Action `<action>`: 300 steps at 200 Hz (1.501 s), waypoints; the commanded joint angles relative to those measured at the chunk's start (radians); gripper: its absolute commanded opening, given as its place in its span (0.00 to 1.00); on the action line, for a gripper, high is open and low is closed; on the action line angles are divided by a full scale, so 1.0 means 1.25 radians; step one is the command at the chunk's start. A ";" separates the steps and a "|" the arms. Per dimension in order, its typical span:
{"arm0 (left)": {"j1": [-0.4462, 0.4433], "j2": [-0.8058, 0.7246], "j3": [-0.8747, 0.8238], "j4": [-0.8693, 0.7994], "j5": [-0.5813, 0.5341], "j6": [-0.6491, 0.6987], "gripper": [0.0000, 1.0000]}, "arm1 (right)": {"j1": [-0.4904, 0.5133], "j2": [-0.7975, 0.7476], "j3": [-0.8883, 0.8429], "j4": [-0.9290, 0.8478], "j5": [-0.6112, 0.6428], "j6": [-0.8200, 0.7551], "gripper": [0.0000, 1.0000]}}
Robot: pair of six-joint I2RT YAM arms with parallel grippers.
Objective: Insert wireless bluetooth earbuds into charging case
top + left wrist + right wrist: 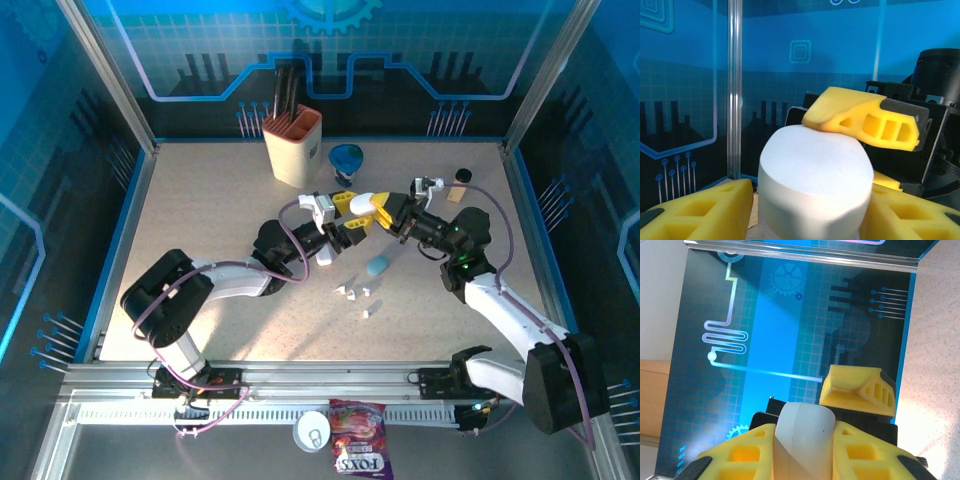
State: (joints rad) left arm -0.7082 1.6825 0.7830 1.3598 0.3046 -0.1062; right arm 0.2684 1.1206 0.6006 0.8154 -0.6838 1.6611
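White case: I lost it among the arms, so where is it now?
In the top view the white case is near the middle of the table, held in the right gripper, with the left gripper still open around it, just beyond the pale blue case.

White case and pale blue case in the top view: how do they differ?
The white case is held in the right gripper, with the left gripper still open around it; the pale blue case lies free on the table. The white case is plain white, the pale blue case tinted. Both are smooth, rounded pebbles.
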 commanded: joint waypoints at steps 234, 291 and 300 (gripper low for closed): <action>-0.006 0.001 0.036 0.034 0.035 -0.034 0.46 | 0.010 0.010 -0.012 0.005 0.007 -0.031 0.23; -0.006 0.008 0.035 0.033 0.041 -0.033 0.45 | 0.008 0.020 -0.013 0.040 0.007 -0.001 0.22; -0.006 0.009 0.033 0.034 0.040 -0.030 0.47 | 0.009 0.025 -0.010 0.055 0.003 0.011 0.22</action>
State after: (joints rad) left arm -0.7097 1.6859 0.7971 1.3598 0.3225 -0.1333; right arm 0.2684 1.1305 0.5980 0.8272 -0.6815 1.6508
